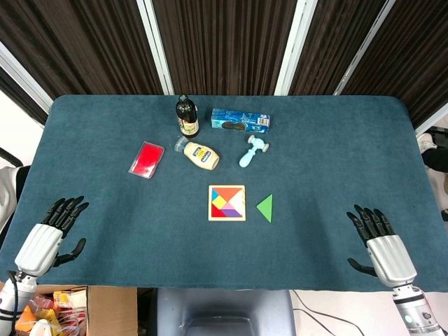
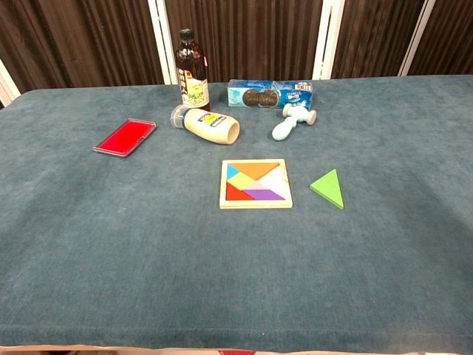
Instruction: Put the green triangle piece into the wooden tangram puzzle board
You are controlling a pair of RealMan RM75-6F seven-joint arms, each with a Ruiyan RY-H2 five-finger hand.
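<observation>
So the green triangle piece (image 1: 264,208) was lying flat on the desk (image 1: 105,210), just right of the wooden tangram puzzle board (image 1: 227,203) and not touching it. Both hands were parked at the near edge, well apart from everything: left hand (image 1: 50,235) at the near left, right hand (image 1: 378,241) at the near right, fingers spread and holding nothing.

If I were driving it, I'd go with the right hand since it's on the triangle's side. The piece is thin and flat, so pinching it by the edges looked like the way, then turning it to match the pale empty slot on the board's right side before lowering.

Count: one triangle, one board, one dark bottle (image 1: 186,116), one blue box (image 1: 241,120), one squeeze bottle lying on its side (image 1: 200,154), one red case (image 1: 146,159), one little toy hammer (image 1: 252,150).
</observation>
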